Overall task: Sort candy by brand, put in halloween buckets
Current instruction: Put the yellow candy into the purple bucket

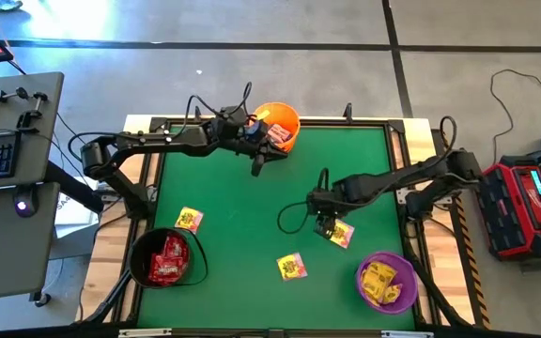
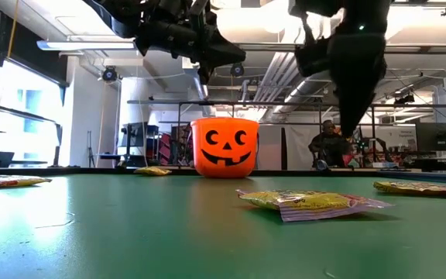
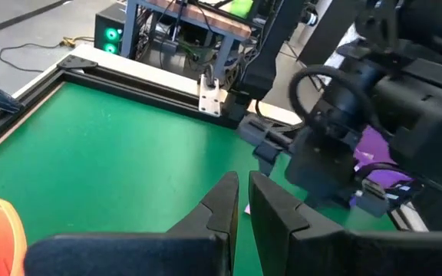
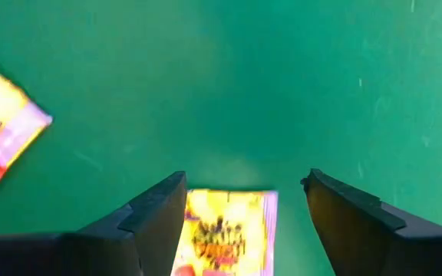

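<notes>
Green felt covers the table [image 1: 252, 235], which has a dark frame around it. Two dark robot arms reach in over it from opposite sides.

The right gripper [image 1: 327, 225] hangs over the table's right half, pointing down, its fingers [image 4: 156, 211] spread wide. A yellow candy packet [image 4: 225, 234] lies flat on the felt directly beneath it, showing between the two fingers; whether they touch it cannot be told. In the wrist view a second yellow packet [image 4: 2, 146] lies farther off on the felt.

The left gripper [image 1: 259, 167] is at the far side of the table, just beside the orange bucket [image 1: 285, 120], and it is raised off the felt. Its fingers [image 3: 221, 207] are pressed nearly together with only a thin slit between them, and nothing is held.

The orange bucket stands at the table's far edge and bears a black pumpkin face [image 2: 224, 147]. It has white-and-red candy [image 1: 278, 134] inside. The black bucket [image 1: 139, 268] stands at the near left corner and holds red packets [image 1: 167, 258]. The purple bucket [image 1: 411, 282] stands at the near right corner and holds yellow packets [image 1: 381, 280].

Loose yellow packets remain on the felt: one near the black bucket [image 1: 189, 220] and one in the near middle [image 1: 292, 267], well apart from each other.

Beyond the table a person [image 2: 330, 146] sits in the background of the room.
</notes>
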You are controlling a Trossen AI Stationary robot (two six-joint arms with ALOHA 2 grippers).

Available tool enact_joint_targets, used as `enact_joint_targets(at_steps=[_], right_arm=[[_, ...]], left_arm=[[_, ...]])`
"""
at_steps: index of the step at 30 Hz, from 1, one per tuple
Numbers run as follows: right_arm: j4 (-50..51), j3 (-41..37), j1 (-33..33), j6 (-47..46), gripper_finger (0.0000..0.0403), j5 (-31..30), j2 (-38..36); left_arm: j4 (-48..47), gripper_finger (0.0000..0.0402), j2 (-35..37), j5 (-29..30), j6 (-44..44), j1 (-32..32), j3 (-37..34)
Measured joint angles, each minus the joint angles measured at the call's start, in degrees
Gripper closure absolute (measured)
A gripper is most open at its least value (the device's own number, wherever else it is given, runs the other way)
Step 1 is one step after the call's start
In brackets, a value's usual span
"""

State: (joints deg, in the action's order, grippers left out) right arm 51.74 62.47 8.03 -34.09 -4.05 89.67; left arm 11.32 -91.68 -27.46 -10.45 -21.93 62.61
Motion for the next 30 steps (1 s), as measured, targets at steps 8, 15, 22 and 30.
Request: enact_joint_targets(at_steps=[8, 15, 22, 30], right_arm=[[-7.4, -6.2, -2.1, 3.1, 0.0149, 1.2, 0.0], [-12.3, -10.8, -2.0, 1.2, 0.0149, 3.1, 0.0], [-9.7, -11.8, -1.0, -2.0, 0.0149, 3.4, 0.0], [-9.9, -13.4, -0.9, -3.2, 0.0167, 3.2, 1.4]], left_arm=[[-0.1, 0.0378, 0.0, 0.0, 0.1, 0.0, 0.0], [-1.6, 0.0378, 0.0, 0.0, 0.1, 0.0, 0.0], [-1.7, 0.0378, 0.0, 0.0, 0.1, 0.0, 0.0], [-2.8, 0.0378, 0.0, 0.0, 0.1, 0.0, -0.1]])
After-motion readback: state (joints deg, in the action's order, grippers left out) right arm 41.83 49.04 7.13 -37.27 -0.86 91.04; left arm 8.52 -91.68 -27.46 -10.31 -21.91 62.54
